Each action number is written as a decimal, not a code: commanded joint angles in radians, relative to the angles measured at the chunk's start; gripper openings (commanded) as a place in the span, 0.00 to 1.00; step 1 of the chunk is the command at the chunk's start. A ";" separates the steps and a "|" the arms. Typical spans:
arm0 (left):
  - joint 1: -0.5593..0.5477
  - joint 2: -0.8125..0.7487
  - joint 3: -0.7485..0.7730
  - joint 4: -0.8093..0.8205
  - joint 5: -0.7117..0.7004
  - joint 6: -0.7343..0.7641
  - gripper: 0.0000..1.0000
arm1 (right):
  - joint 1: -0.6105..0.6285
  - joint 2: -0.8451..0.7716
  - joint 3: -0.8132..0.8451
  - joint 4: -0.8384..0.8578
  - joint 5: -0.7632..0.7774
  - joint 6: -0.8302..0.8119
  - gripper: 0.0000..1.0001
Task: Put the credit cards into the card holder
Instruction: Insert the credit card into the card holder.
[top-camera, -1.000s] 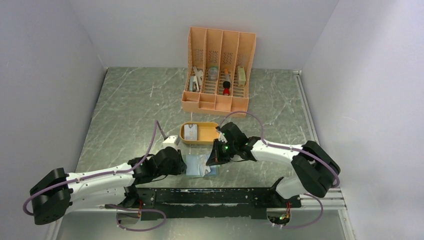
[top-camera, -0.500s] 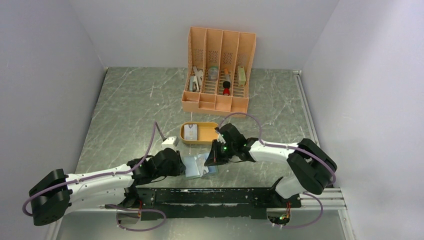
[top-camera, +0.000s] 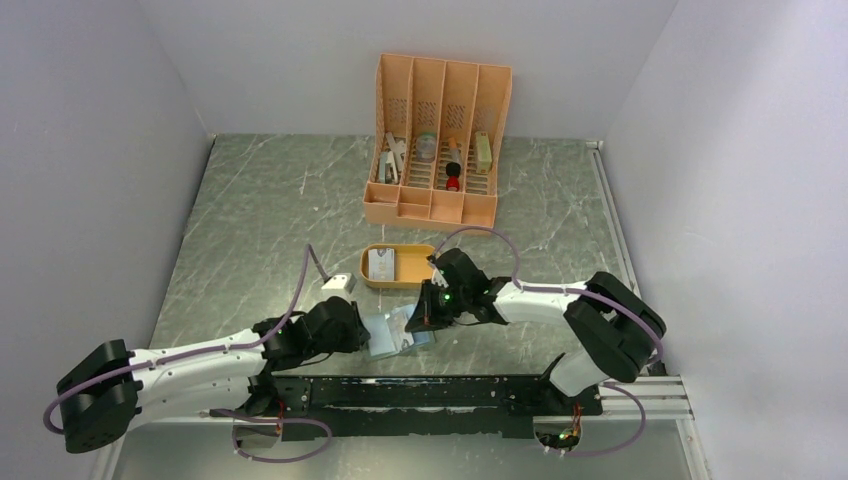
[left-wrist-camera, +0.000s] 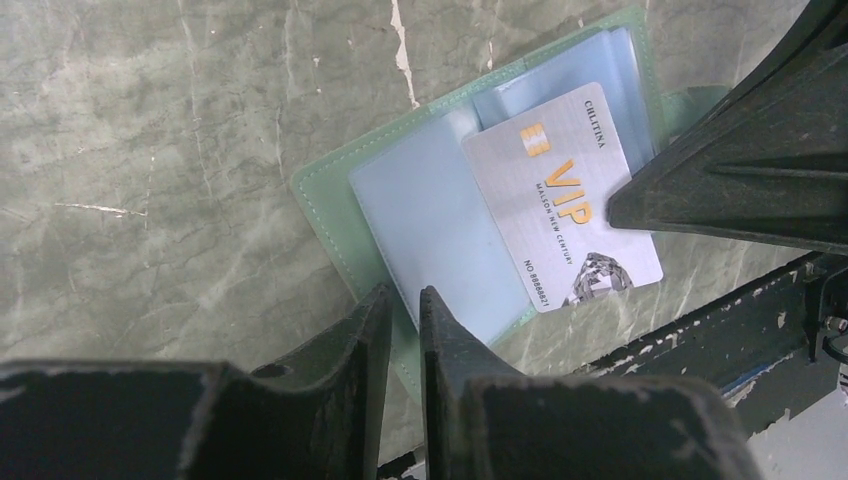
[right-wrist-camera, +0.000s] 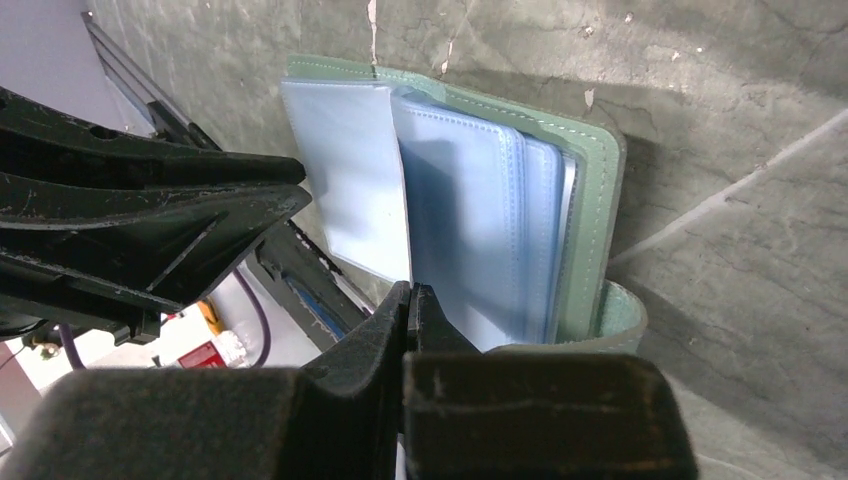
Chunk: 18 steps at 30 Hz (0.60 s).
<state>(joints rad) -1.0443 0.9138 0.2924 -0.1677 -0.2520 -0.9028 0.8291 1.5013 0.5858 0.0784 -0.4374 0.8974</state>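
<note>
The grey-green card holder (left-wrist-camera: 322, 185) lies open on the marble table (top-camera: 260, 220), its clear pockets facing up. My left gripper (left-wrist-camera: 403, 297) is closing on the holder's left cover edge. A silver VIP credit card (left-wrist-camera: 560, 200) rests on the pocket pages. My right gripper (right-wrist-camera: 408, 292) is shut on this card's edge. The right wrist view shows the card as a pale sheet (right-wrist-camera: 345, 170) in front of the fanned pockets (right-wrist-camera: 500, 220). Whether it sits inside a pocket I cannot tell. A second credit card (top-camera: 381, 263) lies in the orange oval tray (top-camera: 402, 283).
The tall orange slotted organizer (top-camera: 437, 150) stands at the back with small items in its slots. The oval tray lies just beyond both grippers. The black rail (top-camera: 440, 392) along the table's near edge runs close in front of the holder. White walls enclose three sides.
My right gripper has shifted a little to the left with the card, over the holder. The left gripper's jaws have narrowed slightly on the holder, which has barely moved.
</note>
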 joint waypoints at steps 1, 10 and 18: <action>-0.002 -0.006 -0.006 -0.031 -0.045 -0.011 0.21 | 0.007 0.010 -0.016 0.009 0.033 -0.009 0.00; -0.002 0.054 0.000 -0.054 -0.066 -0.022 0.13 | 0.026 0.031 -0.003 0.013 0.058 -0.016 0.00; -0.002 0.087 -0.005 -0.025 -0.049 -0.018 0.06 | 0.036 0.030 -0.015 0.053 0.081 0.011 0.00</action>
<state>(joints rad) -1.0443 0.9737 0.2947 -0.1917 -0.2958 -0.9184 0.8547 1.5211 0.5858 0.1143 -0.3965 0.8989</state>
